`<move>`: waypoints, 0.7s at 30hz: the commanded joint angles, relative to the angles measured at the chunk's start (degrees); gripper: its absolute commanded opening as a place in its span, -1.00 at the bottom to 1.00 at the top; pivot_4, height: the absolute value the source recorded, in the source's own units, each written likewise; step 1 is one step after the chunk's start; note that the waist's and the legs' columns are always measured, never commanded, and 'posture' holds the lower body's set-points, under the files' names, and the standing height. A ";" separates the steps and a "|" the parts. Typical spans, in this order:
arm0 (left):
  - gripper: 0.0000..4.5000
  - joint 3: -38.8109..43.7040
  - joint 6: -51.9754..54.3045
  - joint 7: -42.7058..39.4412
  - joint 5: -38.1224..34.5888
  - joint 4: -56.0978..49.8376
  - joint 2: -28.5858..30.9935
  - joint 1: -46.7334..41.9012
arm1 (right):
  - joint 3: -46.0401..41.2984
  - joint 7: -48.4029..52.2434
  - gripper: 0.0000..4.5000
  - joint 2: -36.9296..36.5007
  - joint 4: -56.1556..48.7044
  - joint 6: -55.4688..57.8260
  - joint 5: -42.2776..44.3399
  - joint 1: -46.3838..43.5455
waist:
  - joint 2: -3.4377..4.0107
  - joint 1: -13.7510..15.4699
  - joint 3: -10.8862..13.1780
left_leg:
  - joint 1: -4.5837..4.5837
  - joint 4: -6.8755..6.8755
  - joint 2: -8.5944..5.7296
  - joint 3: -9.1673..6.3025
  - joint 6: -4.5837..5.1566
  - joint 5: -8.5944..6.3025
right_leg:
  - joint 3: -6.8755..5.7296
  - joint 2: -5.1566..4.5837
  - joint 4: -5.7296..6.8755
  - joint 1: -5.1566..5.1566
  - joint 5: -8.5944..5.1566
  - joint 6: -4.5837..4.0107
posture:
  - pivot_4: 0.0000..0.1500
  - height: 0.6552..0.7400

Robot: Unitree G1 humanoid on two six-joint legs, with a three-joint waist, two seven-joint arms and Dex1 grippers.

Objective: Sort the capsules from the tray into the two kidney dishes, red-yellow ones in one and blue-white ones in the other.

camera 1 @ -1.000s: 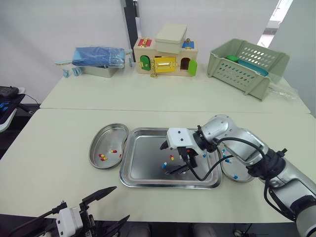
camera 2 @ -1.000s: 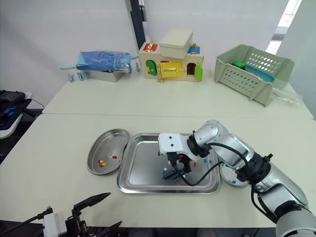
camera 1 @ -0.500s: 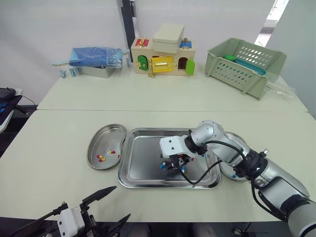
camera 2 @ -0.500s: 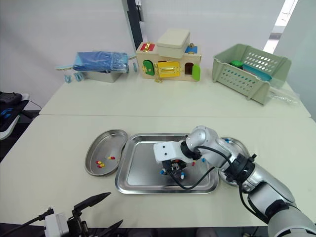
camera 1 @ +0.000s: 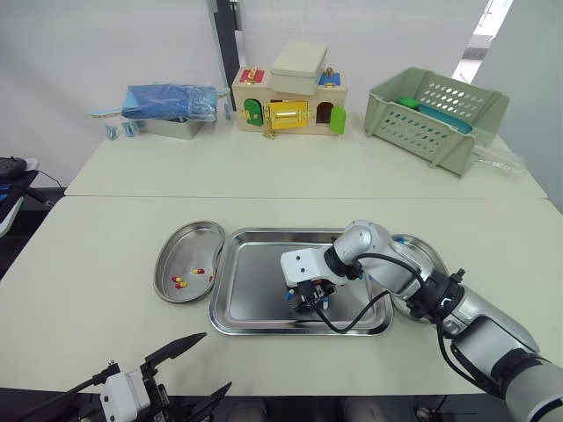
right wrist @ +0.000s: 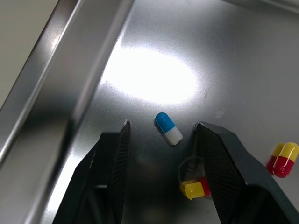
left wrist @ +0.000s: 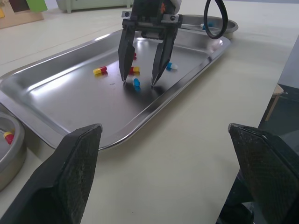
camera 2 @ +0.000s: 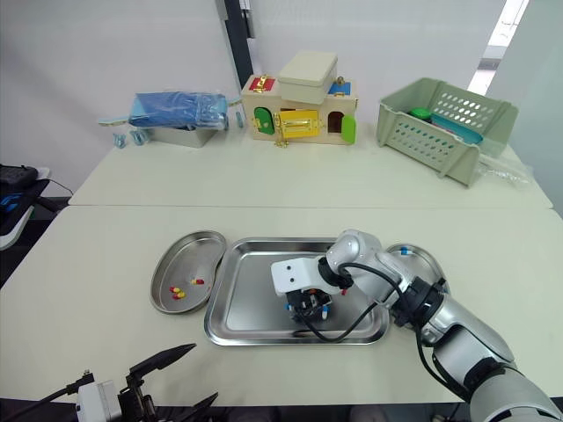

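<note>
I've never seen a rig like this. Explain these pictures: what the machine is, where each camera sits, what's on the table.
This is a humanoid robot with two arms, each ending in two black fingers. Two pictures look down from its head; two come from cameras on its wrists. On the table lies a steel tray with a kidney dish on either side. The left dish holds red-yellow capsules, the right dish blue-white ones. The right arm's fingers are down in the tray, open, straddling a blue-white capsule without gripping it. The left arm's fingers hover open and empty at the table's near edge.
</note>
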 commanded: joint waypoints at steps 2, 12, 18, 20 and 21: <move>1.00 0.03 -0.51 0.49 -0.25 -1.24 0.72 0.58 | -0.17 0.25 0.00 0.64 -0.30 -0.61 -0.96 0.71 | 0.00 -0.02 0.00 | 0.00 0.00 0.00 0.00 0.00 0.00 | 0.00 0.00 0.00 0.00 0.00 0.00 | 1.00 1.00; 1.00 -0.21 -0.79 0.72 -0.29 -0.85 1.17 0.80 | -0.31 0.70 -0.99 0.58 -0.04 -0.36 -1.89 0.81 | 0.00 -0.01 -0.01 | 0.01 0.00 0.00 -0.01 0.00 0.00 | 0.00 0.00 0.00 0.00 0.00 0.00 | 1.00 1.00; 1.00 -0.51 -0.67 0.97 -0.42 -0.71 1.06 0.59 | -0.88 0.92 -0.99 1.08 -0.41 -0.01 -1.35 0.96 | 0.01 -0.01 -0.01 | 0.01 0.00 0.00 -0.01 0.00 0.00 | 0.01 0.00 0.00 0.00 0.00 0.00 | 1.00 1.00; 1.00 -0.63 -0.50 1.12 -0.44 -0.75 1.08 0.45 | -1.54 1.01 -0.99 1.29 -0.71 0.41 -0.76 0.93 | 0.01 -0.02 -0.01 | 0.01 0.00 0.00 -0.01 0.00 0.00 | 0.00 0.00 0.00 0.00 0.00 0.00 | 1.00 1.00; 1.00 -0.74 -0.58 1.02 -0.44 -0.79 1.10 0.40 | -2.82 1.08 -0.99 1.43 -1.64 1.27 0.47 1.04 | 0.01 -0.02 0.00 | 0.01 0.00 0.00 -0.01 0.00 0.00 | 0.00 0.00 0.00 0.00 0.00 0.00 | 1.00 1.00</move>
